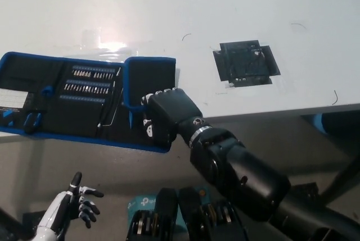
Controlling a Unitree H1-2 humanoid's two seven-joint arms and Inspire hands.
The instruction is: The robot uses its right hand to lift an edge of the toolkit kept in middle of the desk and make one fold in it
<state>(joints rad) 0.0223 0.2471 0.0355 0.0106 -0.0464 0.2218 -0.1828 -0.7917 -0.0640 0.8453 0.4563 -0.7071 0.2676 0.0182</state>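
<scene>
The black toolkit (79,92) with blue trim lies open along the front edge of the white desk (253,5), rows of bits showing in its middle. Its right panel (152,75) is folded over to the left and lies flat on the section beside it. My black right hand (166,112) rests on the lower part of this folded panel, fingers curled at its edge. The toolkit's left end runs out of the picture. My white left hand (76,204) hangs below the desk at the lower left, fingers apart and holding nothing.
A black square patch (246,63) is stuck on the desk to the right of the toolkit. The desk's front edge runs beneath the toolkit, whose lower right part sticks out over it. A teal box (136,201) lies on the floor below.
</scene>
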